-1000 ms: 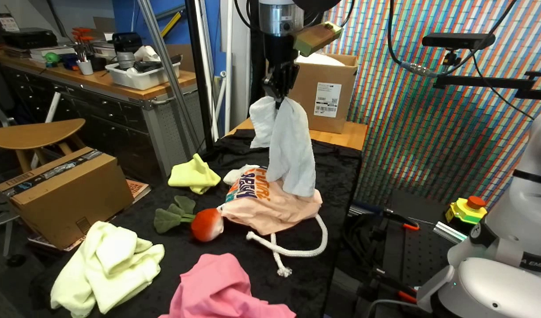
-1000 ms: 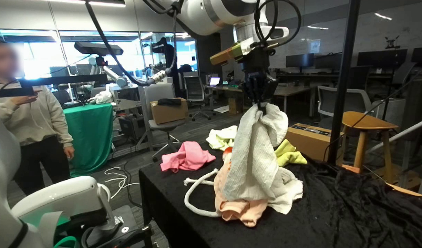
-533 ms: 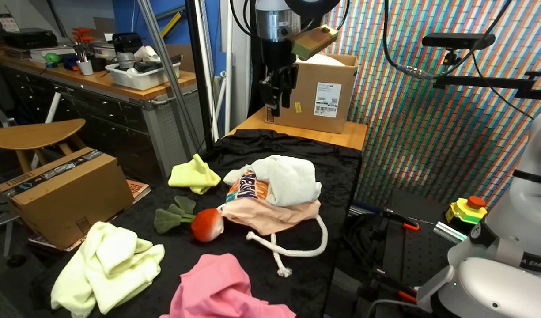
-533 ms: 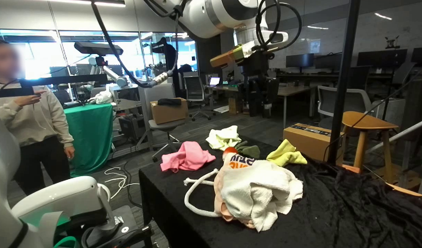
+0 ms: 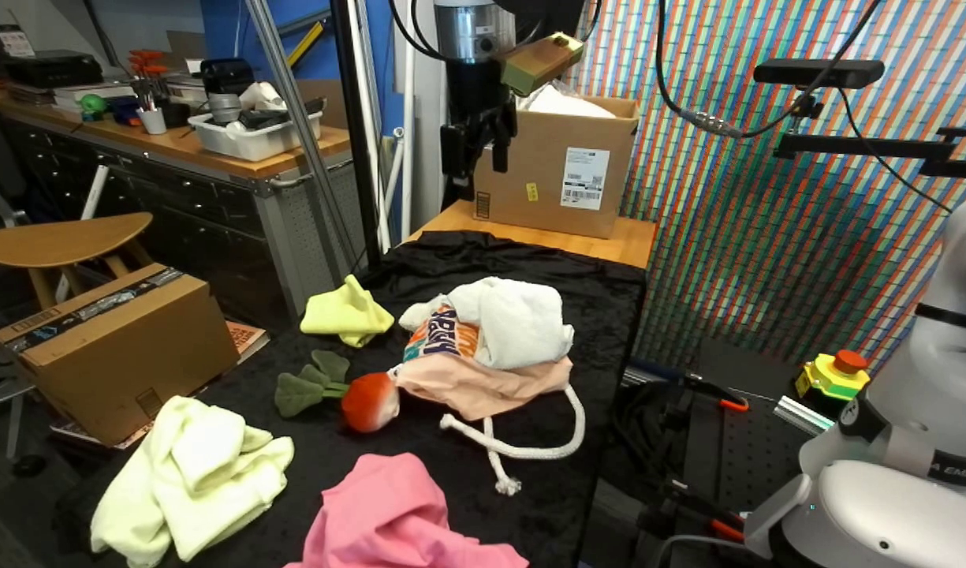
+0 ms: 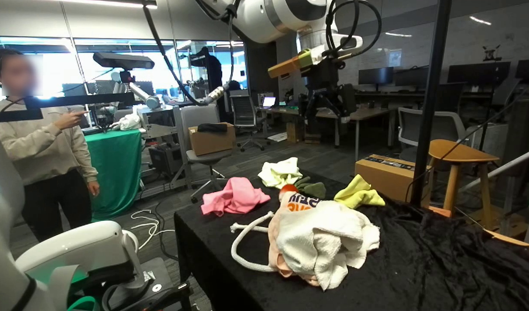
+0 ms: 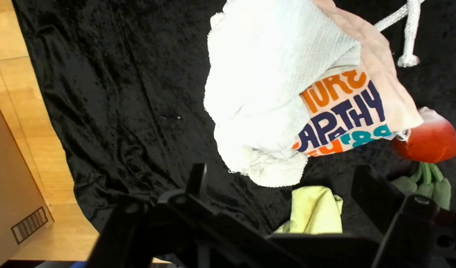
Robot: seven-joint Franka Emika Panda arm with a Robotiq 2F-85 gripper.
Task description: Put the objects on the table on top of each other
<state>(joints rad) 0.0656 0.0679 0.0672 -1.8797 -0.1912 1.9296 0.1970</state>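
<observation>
On the table (image 7: 112, 111), bunched white cloth (image 7: 257, 82) lies partly over the peach printed cloth (image 7: 356, 111) — in the wrist view its long axis runs top to bottom, lower end toward the yellow-green cloth (image 7: 315, 212) — while the pincer (image 6: 327, 117) hangs well above, pointing down, spread wide and empty

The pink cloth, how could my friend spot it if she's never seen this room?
In an exterior view, start with the big black-covered table. Look beyond the white rope and left of the pale yellow-green cloth, and there lies the crumpled pink cloth. It's the only bright pink thing on the table, unlike its pale yellow-green and white neighbours.
</observation>
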